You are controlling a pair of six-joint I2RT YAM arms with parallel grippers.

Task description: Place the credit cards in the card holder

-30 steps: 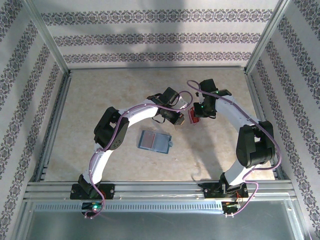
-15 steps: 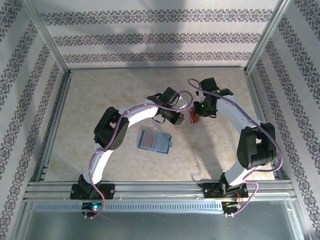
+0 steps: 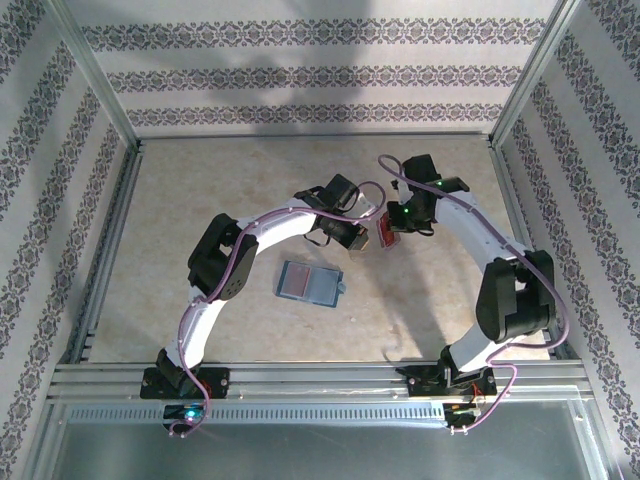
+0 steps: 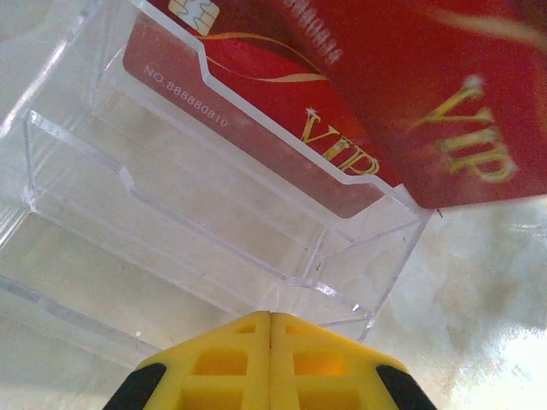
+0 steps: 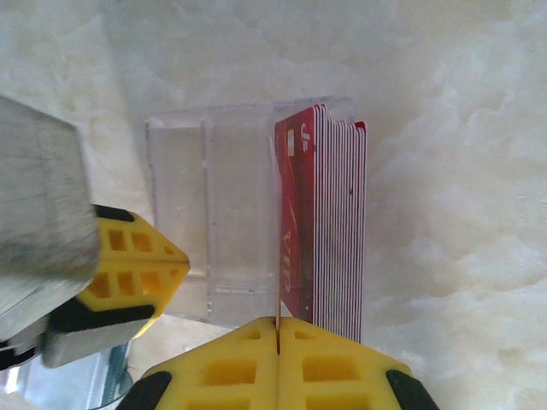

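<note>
Barely anything had moved since a second earlier: the right arm's elbow sank a little toward the near rail, and both wrists kept their places.

Card holder (image 3: 308, 283) lay open and flat on the table (image 3: 200, 190), left of centre and well apart from both grippers. Its left half looked reddish; could not tell whether a card sat in that pocket.

Left gripper (image 4: 271, 342): jaws together, nothing between them, tips just beside the front lip of the clear stand (image 4: 214, 231). Judged to be bracing it; contact not confirmed.

Credit cards (image 5: 338, 231) stood on edge as a packed red stack in the rear slot of the stand.

Right gripper (image 5: 278, 337): jaws pinched on the near edge of the front card (image 5: 295, 222), which was apart from the rest of the stack.

Step in hand, as judged: drawing one card out of the stand. Next move called for a straight pull clear of the slot without dragging its neighbours or the stand, then a carry leftward to the card holder and a flat entry into a pocket.
</note>
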